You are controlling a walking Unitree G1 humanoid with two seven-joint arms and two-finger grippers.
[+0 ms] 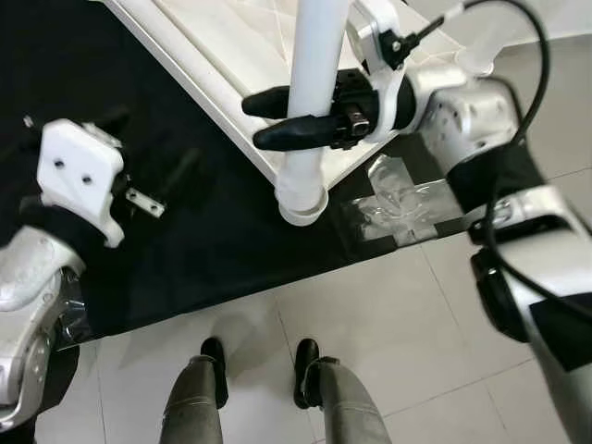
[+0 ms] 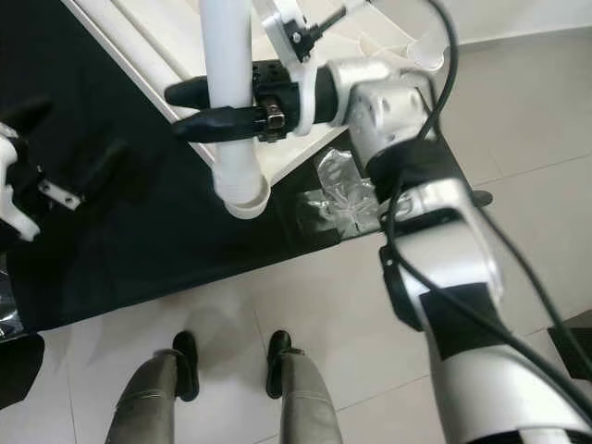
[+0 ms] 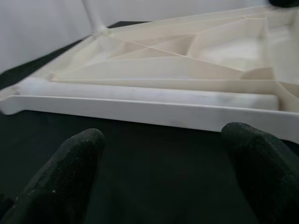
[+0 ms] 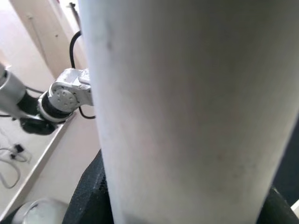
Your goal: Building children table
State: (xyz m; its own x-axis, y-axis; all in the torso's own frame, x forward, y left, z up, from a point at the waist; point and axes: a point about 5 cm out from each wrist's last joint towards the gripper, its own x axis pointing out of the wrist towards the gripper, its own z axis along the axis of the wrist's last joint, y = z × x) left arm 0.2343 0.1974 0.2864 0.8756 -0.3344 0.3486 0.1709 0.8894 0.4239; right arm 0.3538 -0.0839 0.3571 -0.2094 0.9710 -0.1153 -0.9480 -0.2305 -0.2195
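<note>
From my left wrist camera I see the left gripper [image 3: 163, 172] with its two black fingers [image 3: 65, 172] spread wide apart, nothing between them, hovering over a black mat [image 3: 154, 158]. Beyond the fingertips lies the white tabletop [image 3: 187, 70], underside up, its near rim running across the frame and raised ribs fanning diagonally over the inner face. A long white bar [image 3: 149, 95] rests along the inside of that near rim; a pale wall [image 3: 42, 28] stands behind.
</note>
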